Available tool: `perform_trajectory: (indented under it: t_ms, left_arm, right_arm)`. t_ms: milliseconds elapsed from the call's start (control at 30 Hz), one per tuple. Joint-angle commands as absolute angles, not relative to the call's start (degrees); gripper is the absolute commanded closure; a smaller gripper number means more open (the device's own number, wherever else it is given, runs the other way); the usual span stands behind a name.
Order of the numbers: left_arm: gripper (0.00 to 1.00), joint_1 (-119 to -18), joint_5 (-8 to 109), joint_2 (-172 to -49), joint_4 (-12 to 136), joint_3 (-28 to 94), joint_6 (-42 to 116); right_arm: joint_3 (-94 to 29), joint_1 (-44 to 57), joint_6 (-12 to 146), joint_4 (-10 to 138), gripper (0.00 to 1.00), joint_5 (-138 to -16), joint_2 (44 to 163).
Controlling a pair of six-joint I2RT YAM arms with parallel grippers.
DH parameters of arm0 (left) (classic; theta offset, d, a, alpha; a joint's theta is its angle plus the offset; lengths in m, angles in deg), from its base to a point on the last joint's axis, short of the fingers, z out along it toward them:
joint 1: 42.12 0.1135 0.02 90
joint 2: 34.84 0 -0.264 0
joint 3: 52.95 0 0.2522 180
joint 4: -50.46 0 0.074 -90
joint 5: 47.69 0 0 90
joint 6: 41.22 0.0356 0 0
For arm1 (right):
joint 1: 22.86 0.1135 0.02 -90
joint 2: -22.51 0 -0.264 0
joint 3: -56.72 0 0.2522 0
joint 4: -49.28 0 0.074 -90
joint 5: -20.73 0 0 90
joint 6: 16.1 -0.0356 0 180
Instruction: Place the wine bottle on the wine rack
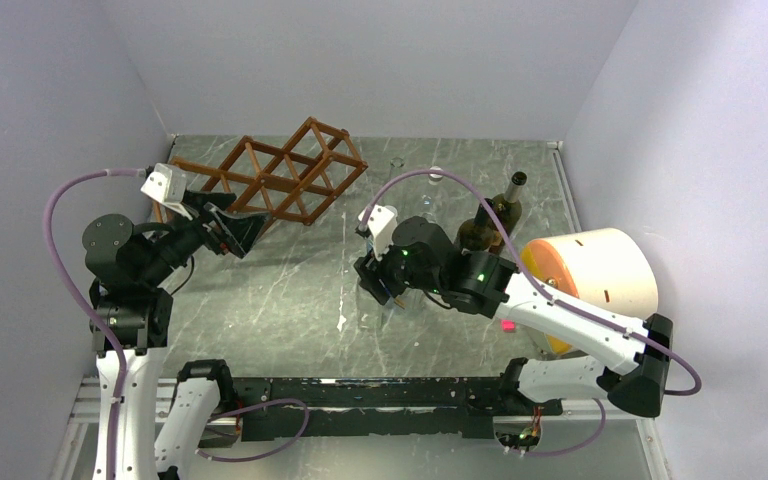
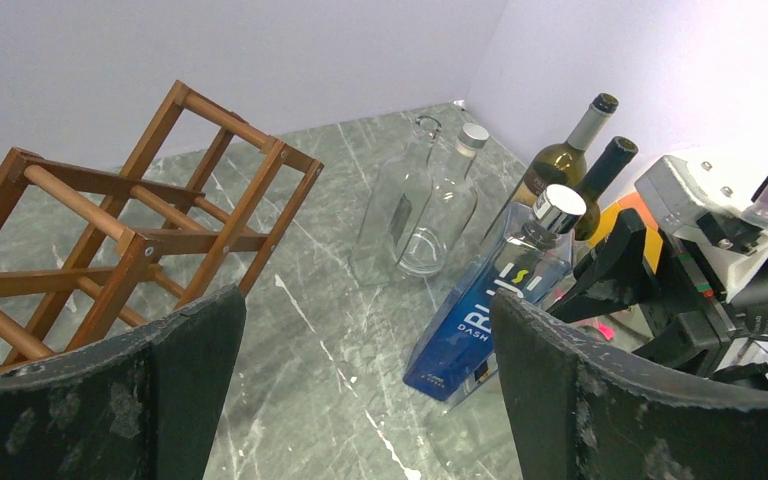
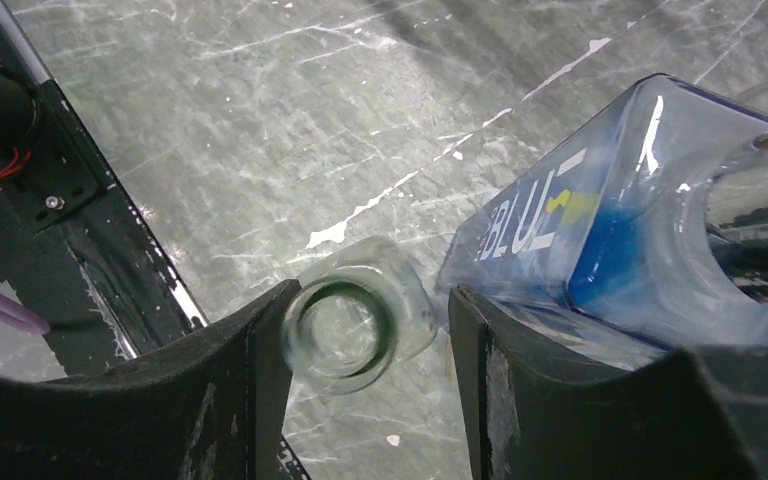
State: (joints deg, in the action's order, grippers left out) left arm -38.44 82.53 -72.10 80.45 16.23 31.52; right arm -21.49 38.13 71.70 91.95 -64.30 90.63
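The reddish-brown wine rack (image 1: 272,178) lies tilted at the back left and fills the left of the left wrist view (image 2: 130,240). My left gripper (image 1: 238,232) hovers open and empty just in front of it (image 2: 360,400). Two dark wine bottles (image 1: 490,215) stand at the back right (image 2: 560,150). My right gripper (image 1: 380,288) is at mid-table. Its jaws straddle the open mouth of a clear glass bottle (image 3: 345,330), which touches the left finger (image 3: 250,400) with a gap on the other side. A blue "BLU" bottle (image 3: 600,230) leans against the right finger (image 2: 490,310).
Two clear empty bottles (image 2: 420,200) stand at the back centre of the marble table (image 1: 280,290). A large cream and orange cylinder (image 1: 595,270) lies at the right edge beside my right arm. Walls close in the left, back and right sides.
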Motion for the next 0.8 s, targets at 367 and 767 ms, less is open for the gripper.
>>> perform_trajectory:
  t_ms: [367,767]
  left_arm:
    - [0.02,-37.9,85.2,-70.8,78.1,14.3,33.7]
    - [0.03,-49.3,85.8,-73.6,71.9,9.4,38.8]
  right_arm:
    - [-17.7,38.4,74.8,82.2,0.72,-61.9,91.6]
    - [-19.3,38.4,71.3,75.0,1.0,-63.0,87.0]
